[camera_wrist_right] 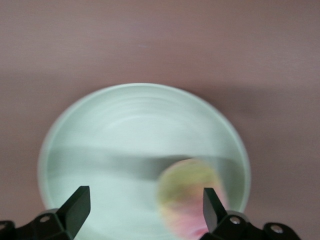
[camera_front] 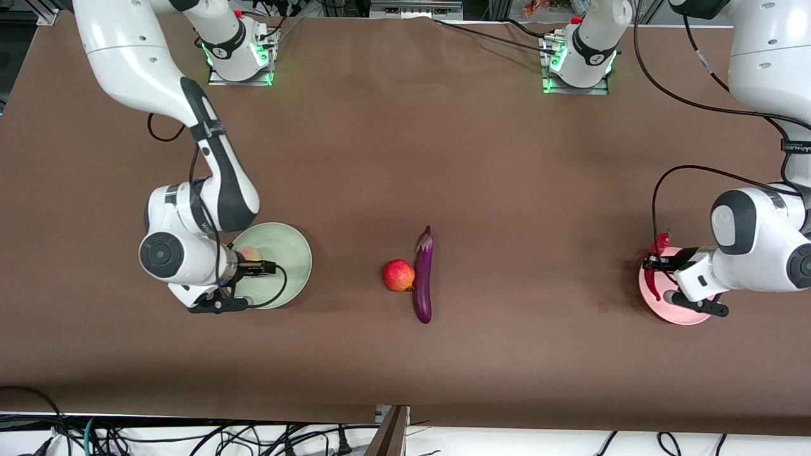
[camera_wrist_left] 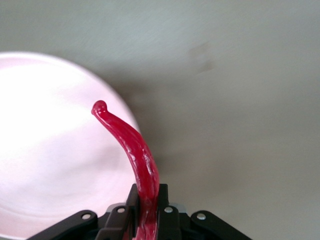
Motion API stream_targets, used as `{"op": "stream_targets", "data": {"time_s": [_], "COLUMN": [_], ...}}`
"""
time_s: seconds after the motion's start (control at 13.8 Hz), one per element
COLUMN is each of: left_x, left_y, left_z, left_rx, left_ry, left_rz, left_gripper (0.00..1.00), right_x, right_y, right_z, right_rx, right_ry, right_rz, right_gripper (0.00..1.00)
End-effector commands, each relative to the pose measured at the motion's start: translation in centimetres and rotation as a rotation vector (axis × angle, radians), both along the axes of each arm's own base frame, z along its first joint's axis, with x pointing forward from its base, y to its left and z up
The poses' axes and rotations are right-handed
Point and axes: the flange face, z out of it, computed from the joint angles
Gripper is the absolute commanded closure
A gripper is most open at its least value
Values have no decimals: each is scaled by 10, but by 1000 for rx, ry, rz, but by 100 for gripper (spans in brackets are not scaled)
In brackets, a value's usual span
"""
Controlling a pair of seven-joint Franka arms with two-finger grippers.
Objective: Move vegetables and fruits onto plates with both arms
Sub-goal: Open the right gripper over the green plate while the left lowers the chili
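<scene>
The pale peach [camera_front: 249,254] lies on the mint green plate [camera_front: 288,250]. My right gripper [camera_front: 255,267] hangs open just above it. In the right wrist view the peach [camera_wrist_right: 192,197] sits on the plate [camera_wrist_right: 125,125] close to one finger [camera_wrist_right: 212,205] of the open gripper [camera_wrist_right: 145,205]. My left gripper [camera_front: 654,263] is shut on the red chili pepper [camera_front: 652,285] over the rim of the pink plate [camera_front: 681,313]. In the left wrist view the chili [camera_wrist_left: 135,150] sticks out from the gripper [camera_wrist_left: 148,200] over the plate's edge [camera_wrist_left: 50,150]. The purple eggplant [camera_front: 423,275] and the red round fruit [camera_front: 398,275] lie touching at mid-table.
Brown cloth covers the table [camera_front: 507,190]. The arm bases [camera_front: 241,50] stand along the edge farthest from the front camera. Cables lie past the table's near edge [camera_front: 190,437].
</scene>
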Motion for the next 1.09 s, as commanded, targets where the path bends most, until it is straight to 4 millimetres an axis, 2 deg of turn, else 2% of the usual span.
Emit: {"op": "stream_targets", "data": {"time_s": [0.0,0.14,0.29,0.43,0.58,0.8,0.94,1.01], "left_x": [-21,-26,-29,-31,-27,-26,-27,-22], "left_y": [29,49,66,84,85,84,81,81], "left_z": [-11,-15,-22,-32,-40,-46,-60,-60], "left_rx": [-14,-21,-18,4,12,14,5,9], "left_ry": [-14,-14,-8,-21,-53,-57,-41,-49], "left_rz": [-48,-52,-62,-77,-94,-95,-96,-100], "left_gripper": [100,100,100,100,100,100,100,100], "right_x": [-14,-36,-48,-58,-65,-71,-74,-77], "right_y": [74,139,181,212,234,255,263,270], "right_z": [23,19,16,10,2,-10,-14,-14], "right_rx": [-9,-14,22,63,105,153,182,204], "right_ry": [-32,-52,-112,-157,-195,-236,-255,-260], "right_rz": [-99,-209,-275,-340,-386,-415,-437,-446], "right_gripper": [1,1,1,1,1,1,1,1]}}
